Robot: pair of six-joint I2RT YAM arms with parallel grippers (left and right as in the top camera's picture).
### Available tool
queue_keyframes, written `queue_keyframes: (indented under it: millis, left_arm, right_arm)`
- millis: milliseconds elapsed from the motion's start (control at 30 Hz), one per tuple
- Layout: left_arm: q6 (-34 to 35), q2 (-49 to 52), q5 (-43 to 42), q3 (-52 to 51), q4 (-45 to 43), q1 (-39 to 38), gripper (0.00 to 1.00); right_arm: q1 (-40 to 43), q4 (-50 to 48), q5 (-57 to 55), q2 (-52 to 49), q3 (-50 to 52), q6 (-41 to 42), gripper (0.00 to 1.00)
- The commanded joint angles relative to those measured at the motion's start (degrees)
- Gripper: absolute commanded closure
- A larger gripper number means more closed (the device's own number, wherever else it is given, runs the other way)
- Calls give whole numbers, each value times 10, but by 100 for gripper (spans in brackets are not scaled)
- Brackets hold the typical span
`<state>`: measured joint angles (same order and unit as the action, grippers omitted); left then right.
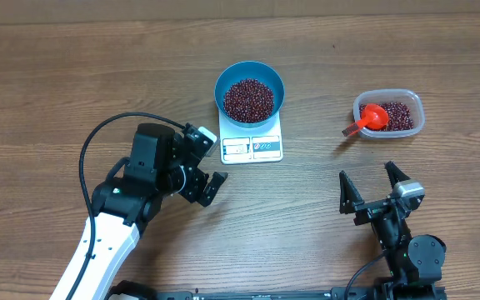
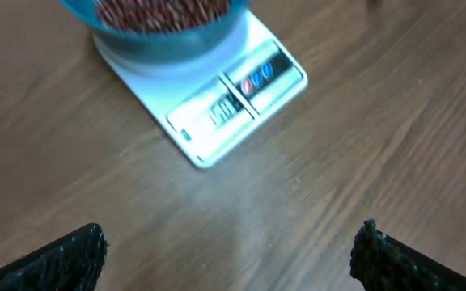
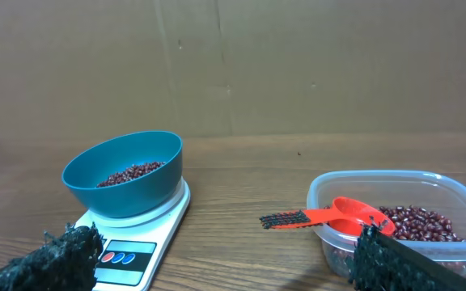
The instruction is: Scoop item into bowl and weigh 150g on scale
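Note:
The blue bowl (image 1: 250,90) holds a heap of dark red-brown beans (image 1: 249,98) and stands on the white scale (image 1: 252,147). The bowl (image 3: 124,175) and scale (image 3: 132,246) also show in the right wrist view, at the left. My left gripper (image 1: 207,166) is open, just left of the scale's front corner, with nothing between its fingers. In its wrist view the scale (image 2: 217,113) lies ahead of the left gripper (image 2: 231,255). My right gripper (image 1: 372,190) is open near the front edge, below the clear container, and holds nothing.
A clear plastic container (image 1: 388,114) at the right holds more beans and a red scoop (image 1: 370,120) whose dark-tipped handle sticks out to the left over the rim. The container (image 3: 398,218) and scoop (image 3: 338,215) sit close ahead of my right gripper (image 3: 229,263).

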<state>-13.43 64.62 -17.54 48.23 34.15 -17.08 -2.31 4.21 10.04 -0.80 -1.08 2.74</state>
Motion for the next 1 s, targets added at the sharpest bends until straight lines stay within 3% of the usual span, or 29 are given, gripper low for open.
queue_keyframes:
  millis: [0, 533, 700, 967]
  left_arm:
    - [8, -44, 16, -1, -24, 12, 0]
    - [45, -284, 11, -31, -95, 163, 0]
    - [47, -388, 5, -141, -180, 209, 1]
    - [45, -544, 28, -333, -305, 217, 0]
  right_arm:
    - [-4, -3, -6, 6, 6, -2, 0]
    - [-4, -3, -6, 6, 6, -2, 0]
    - [-4, -3, -6, 6, 6, -2, 0]
    - [-4, -3, -6, 6, 6, -2, 0]
